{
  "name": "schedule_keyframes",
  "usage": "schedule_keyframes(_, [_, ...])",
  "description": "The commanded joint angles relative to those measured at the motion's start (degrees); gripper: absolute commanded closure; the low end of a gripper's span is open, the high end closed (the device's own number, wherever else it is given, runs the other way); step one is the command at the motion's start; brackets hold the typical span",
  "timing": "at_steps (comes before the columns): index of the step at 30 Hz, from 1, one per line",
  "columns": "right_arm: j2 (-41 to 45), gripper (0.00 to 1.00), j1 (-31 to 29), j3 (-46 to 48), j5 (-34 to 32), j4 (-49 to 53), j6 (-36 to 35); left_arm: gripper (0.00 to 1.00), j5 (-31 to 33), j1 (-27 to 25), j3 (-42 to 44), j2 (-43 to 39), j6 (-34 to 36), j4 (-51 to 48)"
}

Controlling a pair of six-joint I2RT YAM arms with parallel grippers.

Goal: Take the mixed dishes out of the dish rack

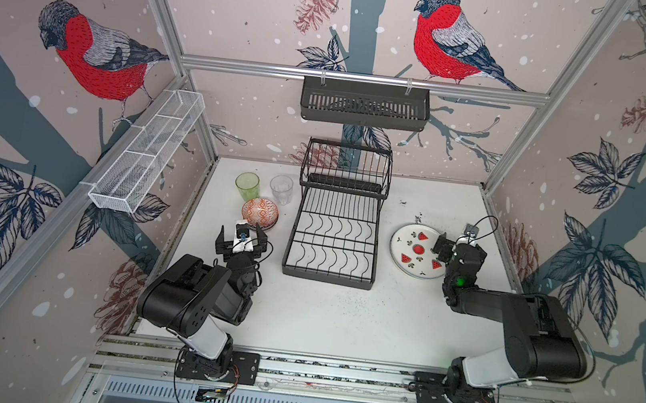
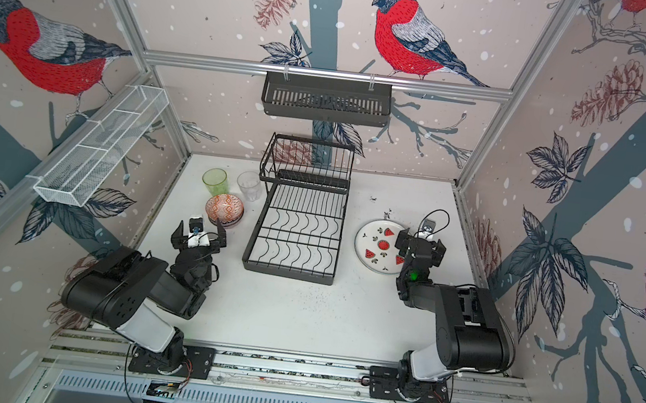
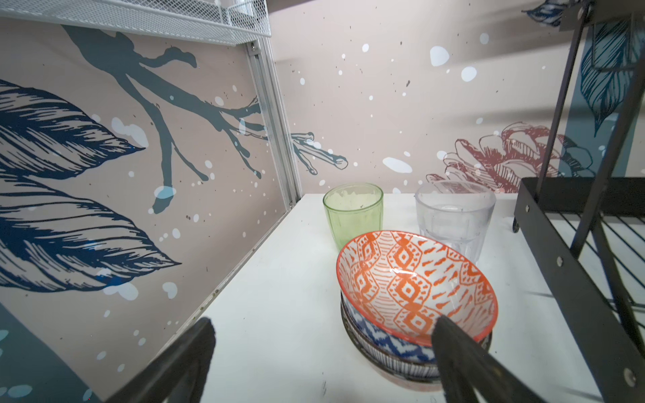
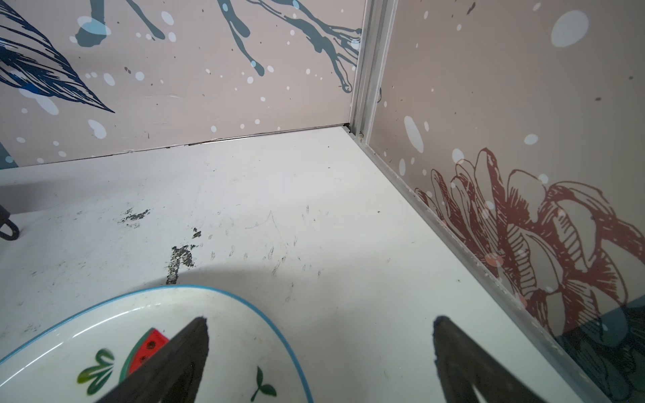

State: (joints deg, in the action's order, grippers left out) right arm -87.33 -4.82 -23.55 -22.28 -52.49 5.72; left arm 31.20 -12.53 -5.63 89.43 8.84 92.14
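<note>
- In both top views the dish rack (image 1: 327,279) stands bare between the arms. The left gripper (image 1: 240,238) and right gripper (image 1: 456,247) both gape, holding nothing.
- Left wrist view: the stacked bowls (image 3: 415,286) sit just ahead, the top 1 tilted, with 1 finger near its rim. The green tumbler (image 3: 352,213) and clear tumbler (image 3: 453,216) stand beyond. A sideways swing could tip the bowl.
- Right wrist view: the watermelon plate (image 4: 104,324) lies below 1 finger. A dip while retreating could drag it.
</note>
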Motion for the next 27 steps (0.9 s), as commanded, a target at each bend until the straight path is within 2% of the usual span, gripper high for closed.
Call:
schedule_keyframes(1, [0.4,0.0,-0.1,0.9,1.7,-1.2,-1.3,0.03,-5.6,2.3,0.0,0.1,-4.4,-0.8])
schedule_keyframes(3, [1.1,0.0,-0.1,2.2,2.8,-3.0,-1.5,0.03,-4.9,2.6,-1.6,3.6,-3.7,1.3])
schedule_keyframes(5, [1.7,0.0,0.4,3.3,4.2,-4.4,-1.5,0.03,-5.5,2.9,-1.9,1.0,-5.1,-4.2])
schedule_keyframes(7, [2.6,0.0,1.5,5.7,6.9,-7.6,-1.1,0.02,-5.2,3.0,-2.6,1.7,-5.3,-4.0])
schedule_keyframes(10, [1.1,0.01,2.7,10.6,10.2,-17.1,-1.3,0.03,-2.5,3.0,-3.2,1.8,-6.2,-4.9])
schedule_keyframes(12, [1.0,0.01,2.1,11.9,10.0,-20.5,-2.1,0.02,-2.0,3.0,-3.7,2.2,-6.0,-5.0])
schedule_keyframes(17, [1.3,0.0,1.5,11.2,8.3,-18.6,-1.6,0.02,-2.0,3.0,-3.7,2.0,-6.2,-5.3])
schedule_keyframes(20, [1.2,0.01,3.3,10.2,10.4,-16.3,-0.4,0.02,-2.1,3.0,-3.7,2.0,-6.1,-5.3])
schedule_keyframes(27, [1.2,0.01,3.3,10.2,10.5,-16.3,-0.4,0.02,-2.1,3.0,-3.7,2.1,-6.0,-5.2])
